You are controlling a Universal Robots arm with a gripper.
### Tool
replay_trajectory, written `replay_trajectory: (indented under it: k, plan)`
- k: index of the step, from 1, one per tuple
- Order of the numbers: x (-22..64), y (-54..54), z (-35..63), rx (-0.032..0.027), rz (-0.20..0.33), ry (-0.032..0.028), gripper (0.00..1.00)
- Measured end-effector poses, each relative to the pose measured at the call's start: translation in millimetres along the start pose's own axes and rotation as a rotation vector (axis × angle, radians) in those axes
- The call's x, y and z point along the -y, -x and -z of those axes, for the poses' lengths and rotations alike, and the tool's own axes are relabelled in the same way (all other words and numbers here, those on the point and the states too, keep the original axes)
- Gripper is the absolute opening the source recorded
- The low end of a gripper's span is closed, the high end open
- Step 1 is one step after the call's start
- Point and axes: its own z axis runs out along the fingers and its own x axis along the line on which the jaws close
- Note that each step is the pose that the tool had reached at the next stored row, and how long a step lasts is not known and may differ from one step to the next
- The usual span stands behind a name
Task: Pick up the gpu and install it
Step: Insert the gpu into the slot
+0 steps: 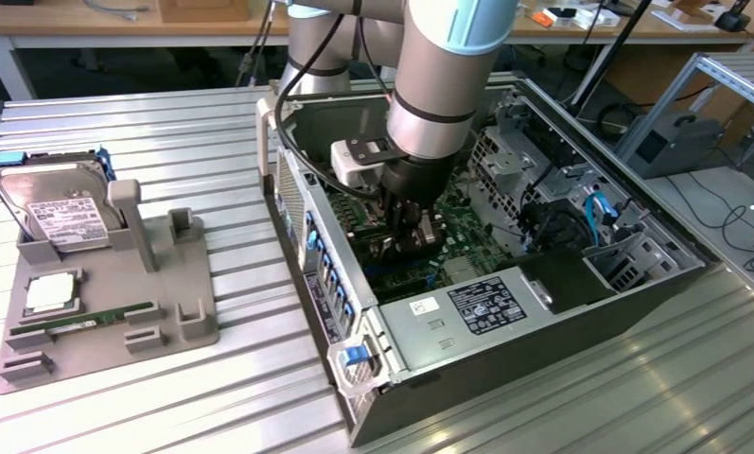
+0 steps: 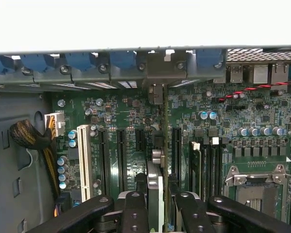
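Observation:
My gripper [image 1: 409,227] reaches down into the open computer case [image 1: 351,312], low over the green motherboard [image 1: 459,260]. In the wrist view the gpu [image 2: 155,182] appears edge-on as a thin card held between the black fingers [image 2: 133,213]; the gripper [image 2: 157,211] is shut on it. The card stands upright over the row of black expansion slots [image 2: 122,150], and its silver end bracket [image 2: 155,92] lies against the case's rear slot openings. Whether the card's edge is seated in a slot I cannot tell.
On the exterior view's left, a grey tray [image 1: 162,303] carries a silver hard drive [image 1: 61,213], a memory stick [image 1: 80,323] and a square chip [image 1: 51,293]. Inside the case are a labelled power supply [image 1: 490,303], drive cages [image 1: 528,161] and a cable bundle [image 2: 26,136].

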Motion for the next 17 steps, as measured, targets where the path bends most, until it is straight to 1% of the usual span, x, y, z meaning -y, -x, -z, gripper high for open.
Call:
replay_trajectory:
  k: [2, 3, 17]
  plan:
    - [0.0, 0.0, 0.0, -0.0069, 0.000, -0.0002, 0.27]
    - [0.0, 0.0, 0.0, -0.0093, 0.000, -0.0001, 0.27]
    - [-0.1, 3.0, -0.1, -0.0095, -0.001, -0.0002, 0.27]
